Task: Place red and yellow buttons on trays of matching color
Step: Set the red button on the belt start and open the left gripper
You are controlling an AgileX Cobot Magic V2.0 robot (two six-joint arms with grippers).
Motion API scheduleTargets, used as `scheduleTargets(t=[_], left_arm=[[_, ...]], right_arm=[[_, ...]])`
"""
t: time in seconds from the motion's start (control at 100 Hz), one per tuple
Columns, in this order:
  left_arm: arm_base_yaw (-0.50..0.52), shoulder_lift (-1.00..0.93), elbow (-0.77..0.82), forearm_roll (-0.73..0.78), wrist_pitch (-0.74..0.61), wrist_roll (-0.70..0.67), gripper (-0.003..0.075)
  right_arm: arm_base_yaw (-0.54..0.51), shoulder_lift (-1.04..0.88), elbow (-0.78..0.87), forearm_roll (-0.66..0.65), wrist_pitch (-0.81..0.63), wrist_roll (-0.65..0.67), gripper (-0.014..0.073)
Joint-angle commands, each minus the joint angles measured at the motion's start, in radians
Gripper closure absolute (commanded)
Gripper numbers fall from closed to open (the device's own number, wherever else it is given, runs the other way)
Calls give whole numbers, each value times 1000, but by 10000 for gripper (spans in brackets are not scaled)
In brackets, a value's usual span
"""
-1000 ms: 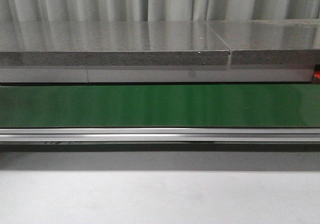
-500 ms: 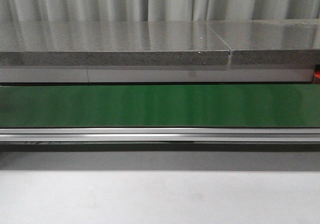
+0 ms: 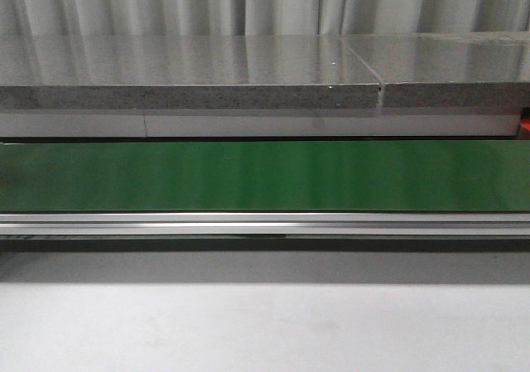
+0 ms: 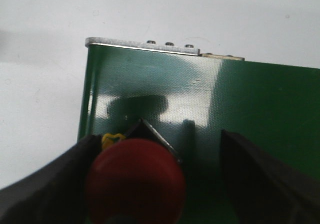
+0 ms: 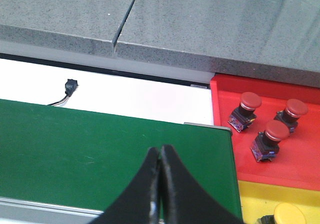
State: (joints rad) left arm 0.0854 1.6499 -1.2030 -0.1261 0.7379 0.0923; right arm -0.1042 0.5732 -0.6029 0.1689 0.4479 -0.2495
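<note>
Left wrist view: left gripper (image 4: 165,184) is spread wide around a red button (image 4: 136,180) on the green belt (image 4: 250,99), not clamped. Right gripper (image 5: 160,184) fingers pressed together, empty.

I find no writing, label, brand, number or sign that can be read in any of my views.
</note>
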Motion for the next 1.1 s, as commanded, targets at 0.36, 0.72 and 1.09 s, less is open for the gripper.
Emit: scheduleTargets(t=[0.36, 0.72, 1.09], left_arm=[[-8, -42, -114, -56, -18, 1, 85], [33, -33, -243, -30, -52, -1, 90], [222, 109, -244, -34, -48, -7, 90]], right_arm=[[2, -1, -27, 2, -69, -7, 662], [2, -1, -27, 2, -69, -7, 662], [2, -1, -27, 2, -68, -7, 662]])
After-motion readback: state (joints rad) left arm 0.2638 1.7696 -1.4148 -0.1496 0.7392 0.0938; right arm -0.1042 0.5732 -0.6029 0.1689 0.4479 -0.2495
